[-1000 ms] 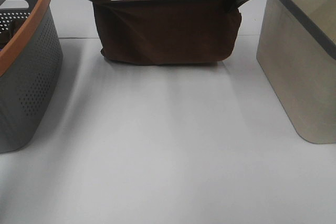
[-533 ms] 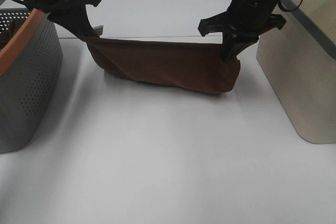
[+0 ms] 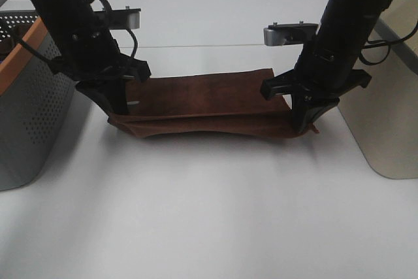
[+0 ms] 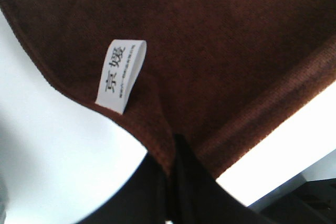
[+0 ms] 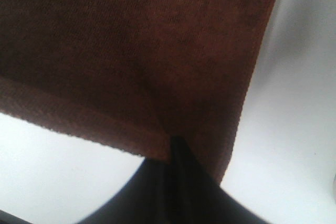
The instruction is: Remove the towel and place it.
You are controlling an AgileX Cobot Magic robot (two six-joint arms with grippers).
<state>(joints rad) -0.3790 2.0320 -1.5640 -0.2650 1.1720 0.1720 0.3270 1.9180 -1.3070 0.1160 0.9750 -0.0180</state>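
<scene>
Both end effectors lower, towel now touching table

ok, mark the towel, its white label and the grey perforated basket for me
towel [image 3: 209,106], exterior high view, middle of the cloth between the two grippers.
white label [image 4: 122,77], left wrist view, centre of the printed tag near the held corner.
grey perforated basket [image 3: 32,115], exterior high view, its perforated side wall.

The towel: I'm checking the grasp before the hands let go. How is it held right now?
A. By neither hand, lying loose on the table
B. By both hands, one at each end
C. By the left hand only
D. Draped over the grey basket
B: the towel is pinched at one end by the left hand and at the other by the right hand.
</scene>
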